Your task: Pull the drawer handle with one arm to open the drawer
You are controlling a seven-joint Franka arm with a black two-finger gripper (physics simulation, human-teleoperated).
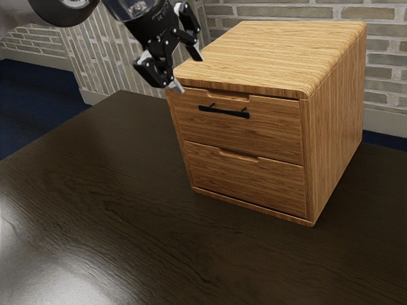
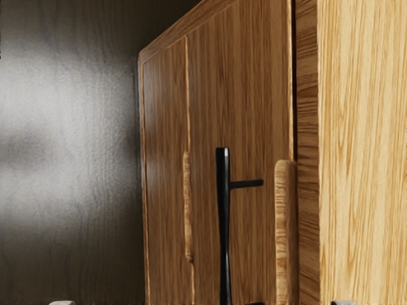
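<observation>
The end effector (image 1: 189, 73) is open and empty beside the cabinet (image 1: 273, 51). The handle (image 1: 224, 112) seems stiff and thin; grip its middle.

In the exterior view the arm (image 1: 137, 16) ran out through the upper edge, so only its last links showed. The bench (image 1: 95, 210) was cut off at the view's left, right and lower edges. The cabinet (image 1: 331, 127) hid its own back and far side. The closed fronts of the upper drawer (image 1: 267, 130) and lower drawer (image 1: 254, 178) concealed their insides. In the wrist view the black handle (image 2: 222, 216) was cropped by the frame at one end, and the cabinet ran past the frame too.
</observation>
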